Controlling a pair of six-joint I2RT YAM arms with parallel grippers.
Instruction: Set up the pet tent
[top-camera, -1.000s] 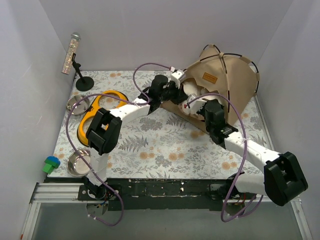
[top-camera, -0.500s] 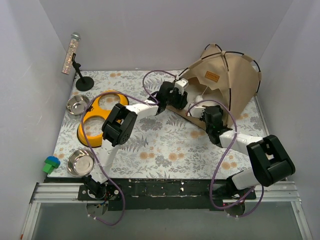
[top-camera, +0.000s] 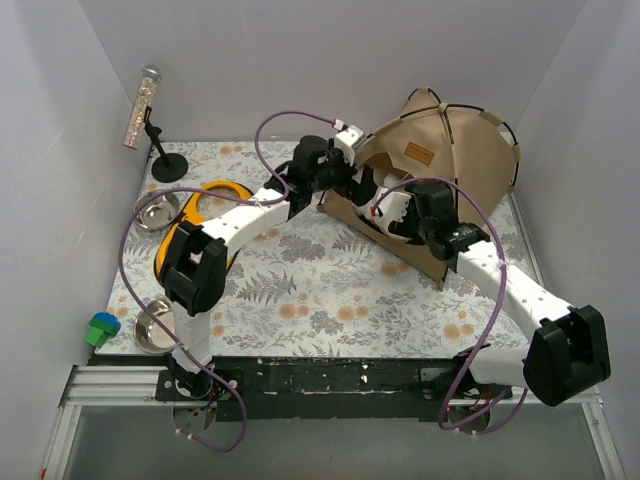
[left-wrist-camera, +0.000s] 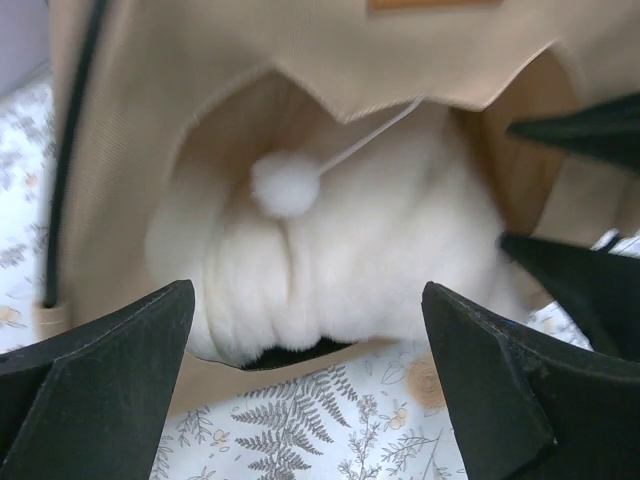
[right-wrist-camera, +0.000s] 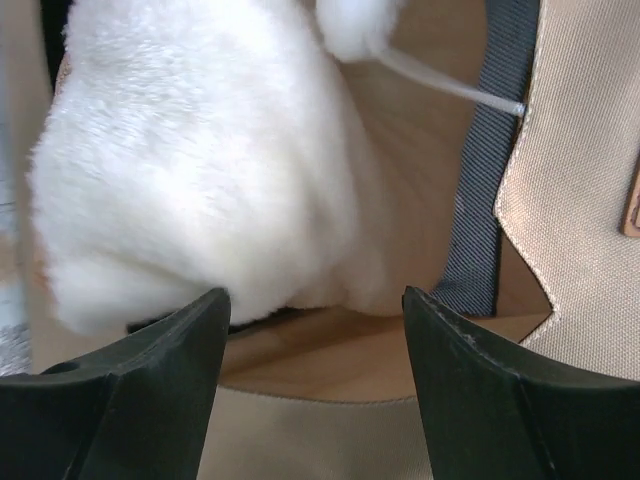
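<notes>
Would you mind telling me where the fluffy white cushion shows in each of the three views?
Top external: the cushion lies in the pet tent doorway, right of centre.
Left wrist: centre, behind the pom-pom.
Right wrist: upper left, below-left of the pom-pom.
Shared landmark: the tent's tan doorway edge.

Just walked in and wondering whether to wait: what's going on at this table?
Two robot arms are working at the doorway of a tan pet tent, which stands at the far right of the table. The left gripper and the right gripper are both open at the entrance and hold nothing. A fluffy white cushion sits inside the opening, below the tent's hanging pom-pom.
</notes>
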